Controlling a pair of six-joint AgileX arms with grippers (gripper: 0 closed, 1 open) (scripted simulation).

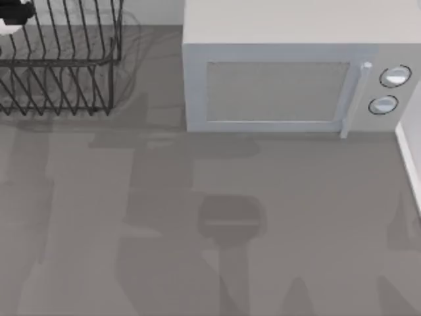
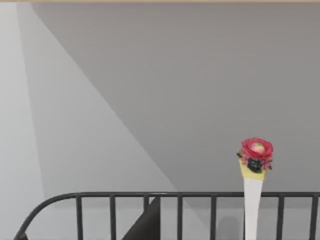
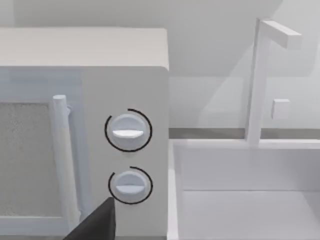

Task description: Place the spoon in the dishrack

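Top view, nearest first: a grey table [image 1: 210, 263], bare across the six o'clock half.

At ten o'clock stands the dishrack [image 1: 59, 72], black wire tines and rails. A dark-and-white part of the left arm [image 1: 12, 17] hangs over its far corner, near eleven o'clock. From twelve to two o'clock sits a grey microwave [image 1: 283, 79].

The left wrist view shows the spoon [image 2: 253, 200] at the rack – its slim white handle runs alongside the tines and crosses the top rail. Its red-and-yellow knob [image 2: 257, 150] is clear past that rail, and the bowl is hidden. Whether the left end effector holds the spoon or has let go, I cannot tell.

The right arm looks parked, facing the microwave's dials, with a sink [image 3: 172, 200] beyond. A dark edge of the right end effector [image 3: 95, 225] shows, but I cannot tell its state.

The spoon is probably light, stiff and smooth, so apt to slip – mid-handle seems the best place to hold it.
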